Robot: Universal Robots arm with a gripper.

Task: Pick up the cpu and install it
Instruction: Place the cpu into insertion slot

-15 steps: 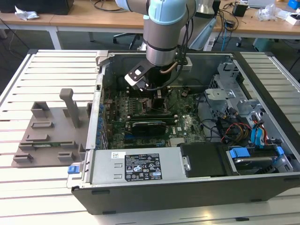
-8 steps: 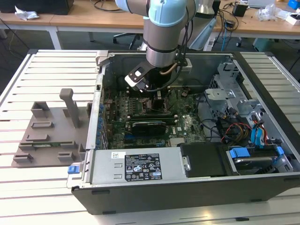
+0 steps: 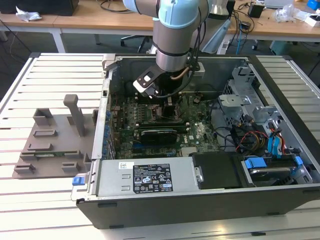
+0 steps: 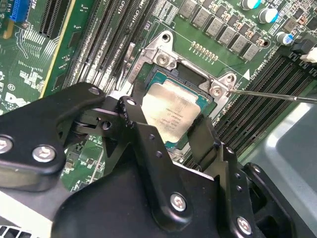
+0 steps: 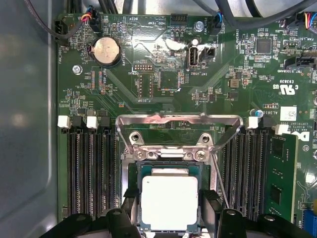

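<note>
Black end effector (image 4: pixel 167 119): about half open and still opening, its fingers (image 4: pixel 141 131) lie beside two opposite edges of the cpu (image 4: pixel 173 111), which it appears to be releasing.
Place of the cpu: silver plate up and level, in or just over the open socket (image 5: pixel 134 173) on the motherboard (image 5: pixel 163 74), inside the computer case (image 3: pixel 150 185) on the tabletop (image 3: pixel 50 210). Whether it is fully seated, I cannot tell.
Load plate (image 5: pixel 178 120): swung up, off the chip.
Lever (image 4: pixel 272 94): a thin rod just beside the socket.
Risk of tilt: if one edge rides on the socket wall, the chip could sit cocked and bend the contacts beneath.
Risk of drag: fingers that part unevenly could lift or shift it.
Risk of collision: any sideways drift could strike the lever or the memory slots (image 5: pixel 89 173).
</note>
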